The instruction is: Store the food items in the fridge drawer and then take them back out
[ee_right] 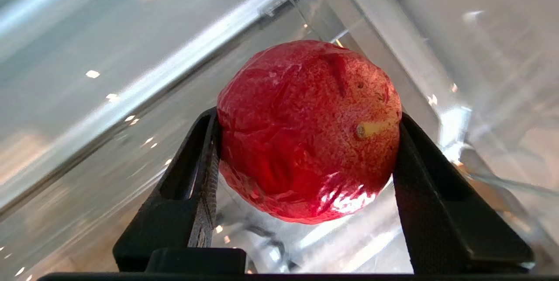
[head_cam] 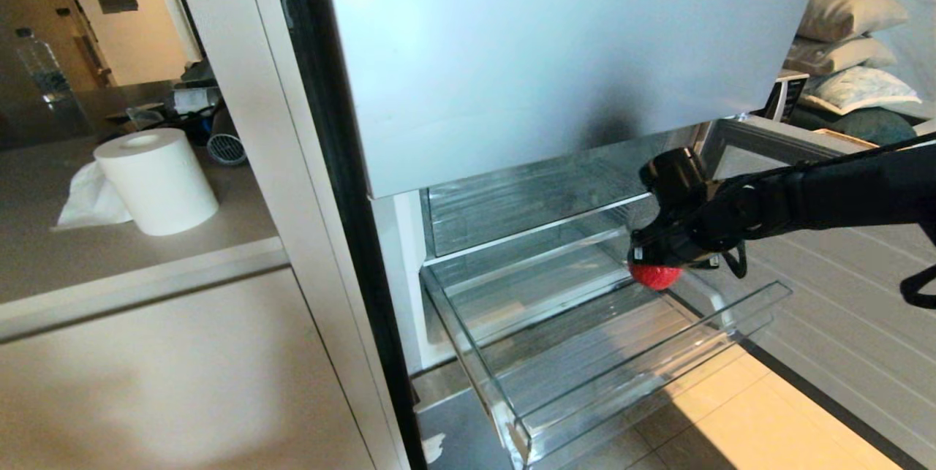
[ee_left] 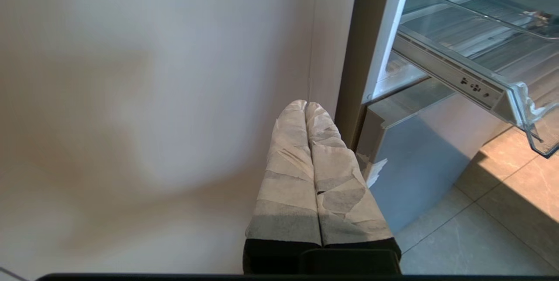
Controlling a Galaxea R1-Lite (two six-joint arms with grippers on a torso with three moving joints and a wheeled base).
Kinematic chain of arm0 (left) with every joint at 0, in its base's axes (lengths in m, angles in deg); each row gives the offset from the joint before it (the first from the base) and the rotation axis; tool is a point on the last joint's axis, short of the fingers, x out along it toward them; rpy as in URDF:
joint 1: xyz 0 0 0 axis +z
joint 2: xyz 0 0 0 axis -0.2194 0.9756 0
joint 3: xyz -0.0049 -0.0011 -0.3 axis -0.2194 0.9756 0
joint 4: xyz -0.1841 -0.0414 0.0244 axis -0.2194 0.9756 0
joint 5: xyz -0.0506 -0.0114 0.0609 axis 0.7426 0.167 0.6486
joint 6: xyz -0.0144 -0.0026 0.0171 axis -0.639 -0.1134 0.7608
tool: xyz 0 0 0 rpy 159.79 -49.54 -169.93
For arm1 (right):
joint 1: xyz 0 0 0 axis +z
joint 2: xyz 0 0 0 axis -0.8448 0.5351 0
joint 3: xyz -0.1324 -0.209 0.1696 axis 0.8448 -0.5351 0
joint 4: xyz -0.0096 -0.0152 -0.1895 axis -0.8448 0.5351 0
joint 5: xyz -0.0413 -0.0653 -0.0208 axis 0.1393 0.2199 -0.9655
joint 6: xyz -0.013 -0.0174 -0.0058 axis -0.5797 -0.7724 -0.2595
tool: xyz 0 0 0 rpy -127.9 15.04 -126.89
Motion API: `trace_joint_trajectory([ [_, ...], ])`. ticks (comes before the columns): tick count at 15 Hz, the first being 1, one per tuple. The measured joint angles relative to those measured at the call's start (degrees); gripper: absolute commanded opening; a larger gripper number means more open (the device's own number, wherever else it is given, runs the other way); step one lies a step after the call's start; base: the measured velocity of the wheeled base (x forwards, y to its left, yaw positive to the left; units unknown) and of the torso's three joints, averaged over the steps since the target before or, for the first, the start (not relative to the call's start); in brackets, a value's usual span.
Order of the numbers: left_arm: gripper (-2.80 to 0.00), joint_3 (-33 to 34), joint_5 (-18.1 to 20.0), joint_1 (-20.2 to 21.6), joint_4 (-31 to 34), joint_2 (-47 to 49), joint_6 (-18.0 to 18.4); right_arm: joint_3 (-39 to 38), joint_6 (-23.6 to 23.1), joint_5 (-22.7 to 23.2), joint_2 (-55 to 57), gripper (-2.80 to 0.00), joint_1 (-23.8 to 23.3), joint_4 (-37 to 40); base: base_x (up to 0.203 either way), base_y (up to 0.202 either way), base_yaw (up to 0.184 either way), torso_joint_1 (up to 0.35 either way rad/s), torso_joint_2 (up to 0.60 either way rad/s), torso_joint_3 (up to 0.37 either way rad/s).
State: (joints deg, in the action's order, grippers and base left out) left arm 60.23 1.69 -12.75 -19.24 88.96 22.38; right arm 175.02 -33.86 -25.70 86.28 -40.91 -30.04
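Head view: right gripper (head_cam: 653,270) clamps the red fruit (head_cam: 655,277) over the drawer (head_cam: 621,375), right side. Left gripper (ee_left: 307,108) pressed closed, parked beside the fridge (ee_left: 419,158).

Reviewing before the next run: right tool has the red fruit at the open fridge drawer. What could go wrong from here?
1. The fruit is round and glossy, pinched only at its sides by the right tool; it might slip.
2. The drawer is shallow and the fruit sits near its right wall, so it could roll or clip the rim.

fruit (ee_right: 305,132): glossy, wrinkled | fridge drawer (head_cam: 621,375): clear smooth plastic
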Motion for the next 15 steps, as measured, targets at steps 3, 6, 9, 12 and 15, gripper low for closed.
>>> trace_joint_trajectory([
  [3,-2.8,0.0,0.0,0.0,0.0,0.0,0.0,-4.5,-1.0,-0.3,-8.0,-2.8,3.3,0.0,0.0,0.0,0.0,0.0,0.0,0.0],
  [6,-2.8,0.0,0.0,0.0,0.0,0.0,0.0,-10.6,-1.5,-1.0,-18.4,-2.8,6.7,0.0,0.0,0.0,0.0,0.0,0.0,0.0],
  [9,-2.8,0.0,0.0,0.0,0.0,0.0,0.0,-19.1,-3.2,-1.1,-33.1,-2.8,9.6,-0.1,0.0,0.0,0.0,0.0,0.0,0.0],
  [12,-2.8,0.0,0.0,0.0,0.0,0.0,0.0,-28.2,-6.7,-1.1,-50.1,-2.8,10.6,-0.1,0.0,0.0,0.0,0.0,0.0,0.0],
  [15,-2.8,0.0,0.0,0.0,0.0,0.0,0.0,-35.4,-11.0,-1.5,-66.5,-2.8,9.2,0.0,0.0,0.0,0.0,0.0,0.0,0.0],
])
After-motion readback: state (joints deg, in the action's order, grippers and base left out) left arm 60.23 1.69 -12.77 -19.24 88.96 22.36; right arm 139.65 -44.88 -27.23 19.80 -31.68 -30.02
